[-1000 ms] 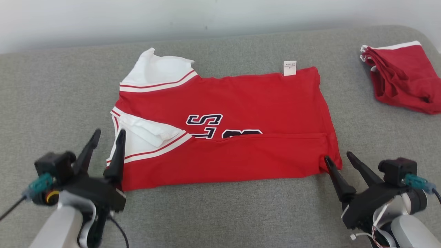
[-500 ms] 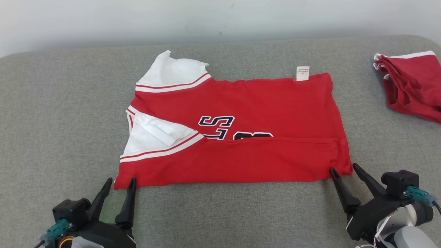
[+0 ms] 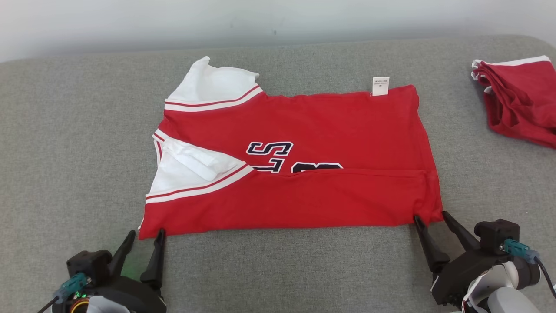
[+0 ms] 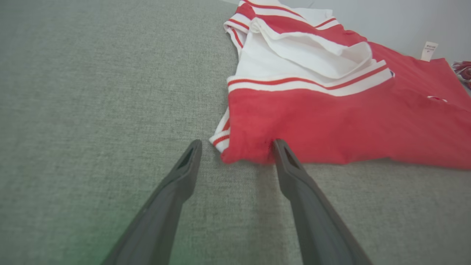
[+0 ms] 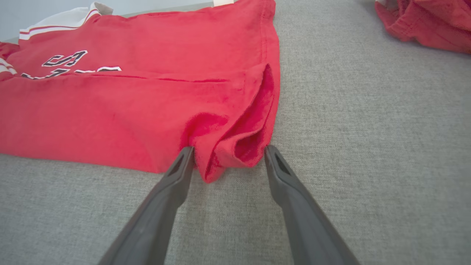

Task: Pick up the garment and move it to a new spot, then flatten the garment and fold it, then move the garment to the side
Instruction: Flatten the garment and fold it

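The garment (image 3: 304,148) is a red jersey with white sleeves and dark lettering. It lies spread on the grey cushion, its near edge folded over the print. My left gripper (image 3: 145,237) is open at the garment's near left corner (image 4: 243,154), fingertips just touching the hem. At the near right corner (image 5: 235,154) my right gripper (image 3: 430,217) stands open, and the bunched corner sits between its fingertips.
A second red garment (image 3: 519,100) lies crumpled at the far right of the grey cushion (image 3: 78,152). A pale wall runs along the cushion's back edge. Bare cushion lies to the left and in front of the jersey.
My left gripper has drawn back from over the white sleeve to the near left corner. The right gripper stays at the right corner. The camera has shifted slightly.
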